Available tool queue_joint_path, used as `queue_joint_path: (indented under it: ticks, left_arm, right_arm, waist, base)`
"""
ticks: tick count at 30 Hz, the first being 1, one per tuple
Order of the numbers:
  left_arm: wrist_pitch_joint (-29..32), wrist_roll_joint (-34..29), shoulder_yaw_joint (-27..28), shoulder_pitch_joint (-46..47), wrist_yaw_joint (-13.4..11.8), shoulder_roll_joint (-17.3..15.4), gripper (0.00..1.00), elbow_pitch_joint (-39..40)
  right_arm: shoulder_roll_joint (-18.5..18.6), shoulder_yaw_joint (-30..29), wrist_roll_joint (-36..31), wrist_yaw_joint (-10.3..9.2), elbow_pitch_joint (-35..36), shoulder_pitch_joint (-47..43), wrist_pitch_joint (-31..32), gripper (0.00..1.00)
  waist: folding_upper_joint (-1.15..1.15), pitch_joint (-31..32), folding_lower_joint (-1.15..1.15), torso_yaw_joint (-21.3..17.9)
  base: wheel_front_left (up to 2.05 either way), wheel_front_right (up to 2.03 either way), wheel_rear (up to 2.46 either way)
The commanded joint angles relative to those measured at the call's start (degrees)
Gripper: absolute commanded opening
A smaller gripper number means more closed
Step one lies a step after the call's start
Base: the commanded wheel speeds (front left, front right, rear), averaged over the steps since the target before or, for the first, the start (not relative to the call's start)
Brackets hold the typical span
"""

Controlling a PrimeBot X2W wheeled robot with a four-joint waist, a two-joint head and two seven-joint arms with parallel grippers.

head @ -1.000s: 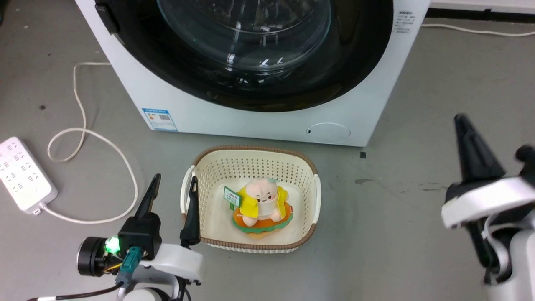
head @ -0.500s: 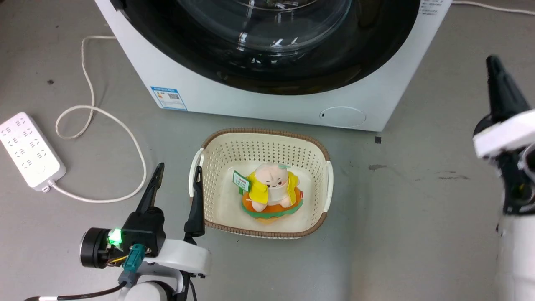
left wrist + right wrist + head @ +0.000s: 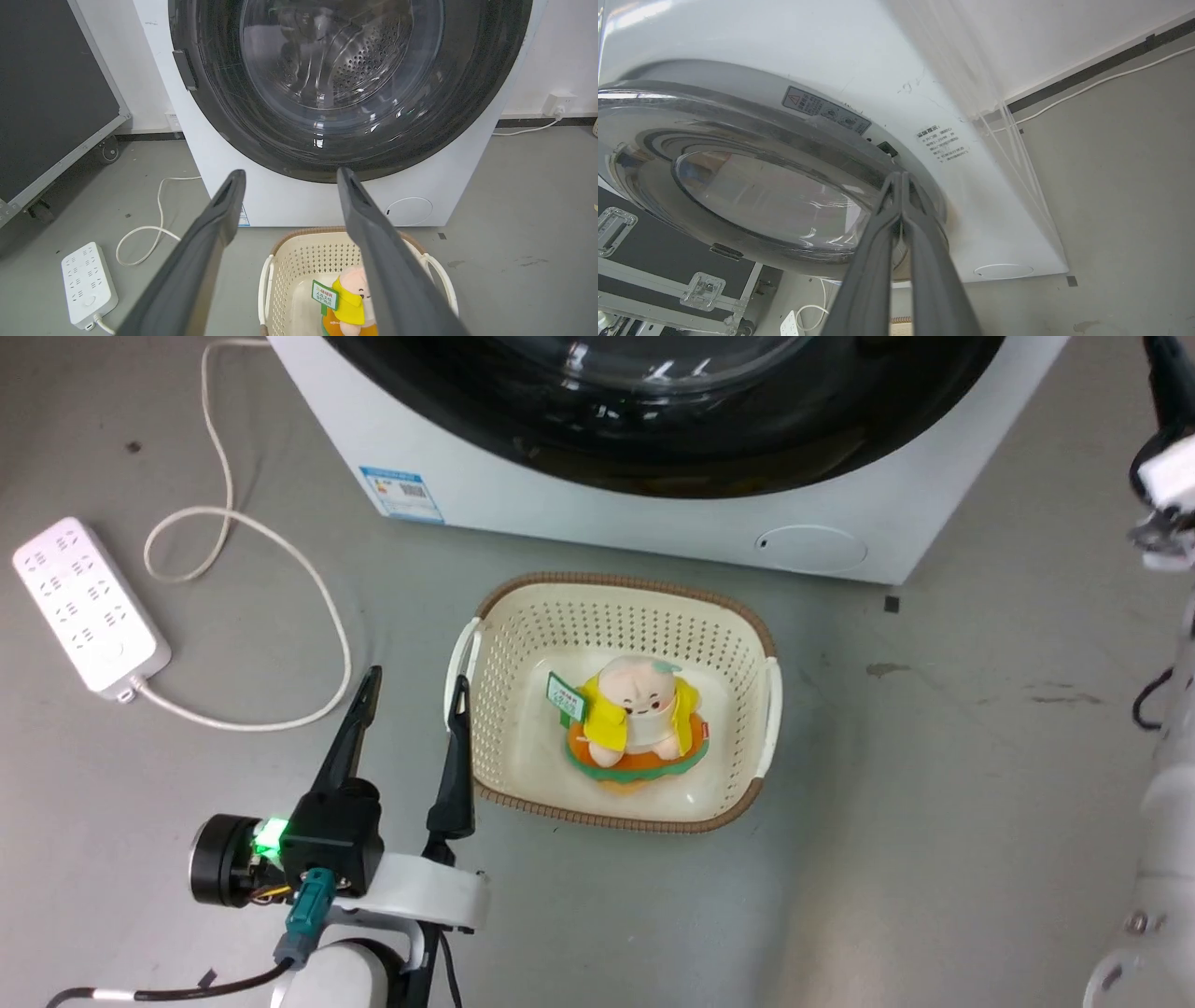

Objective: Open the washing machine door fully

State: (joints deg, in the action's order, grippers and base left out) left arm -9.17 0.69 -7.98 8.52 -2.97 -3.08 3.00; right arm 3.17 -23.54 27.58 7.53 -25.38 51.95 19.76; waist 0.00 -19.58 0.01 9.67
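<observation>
The washing machine door, with its wide glossy black rim and bulging glass centre, lies flat against the white machine front in the left wrist view. The head view cuts it off at the top edge, leaving its lower rim. From the side, the right wrist view shows the door. My right gripper is shut and empty, tips at the rim's right edge below a small black latch; contact is unclear. In the head view the right gripper is at the top right. My left gripper hangs open, low, beside the basket.
A cream basket holding a plush toy sits on the grey floor just before the machine. A white power strip and its looping cable lie at the left. A black wheeled case stands left of the machine.
The head camera has shifted, sliding the machine up and right in the picture. My right arm has moved forward to the door's right side. The left gripper stays open.
</observation>
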Motion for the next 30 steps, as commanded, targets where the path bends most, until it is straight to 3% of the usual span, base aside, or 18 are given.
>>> queue_joint_path:
  ticks: [1, 30]
  left_arm:
    - [-0.69, 0.23, -0.43, 1.25, -0.50, -0.31, 1.00, 0.34]
    - [-4.04, 1.05, -4.56, 6.16, -2.17, 0.02, 1.00, 1.50]
  right_arm:
    - [0.02, -2.53, -0.82, -0.02, -2.85, 4.68, 1.61, 0.00]
    - [2.32, -31.96, -10.74, -0.03, -26.10, 36.94, 21.99, 0.00]
  waist:
    - [0.00, -1.39, -0.01, 0.90]
    - [0.00, -10.37, -0.01, 6.63]
  base:
    - [0.00, 0.00, 0.00]
    - [0.00, 0.00, 0.00]
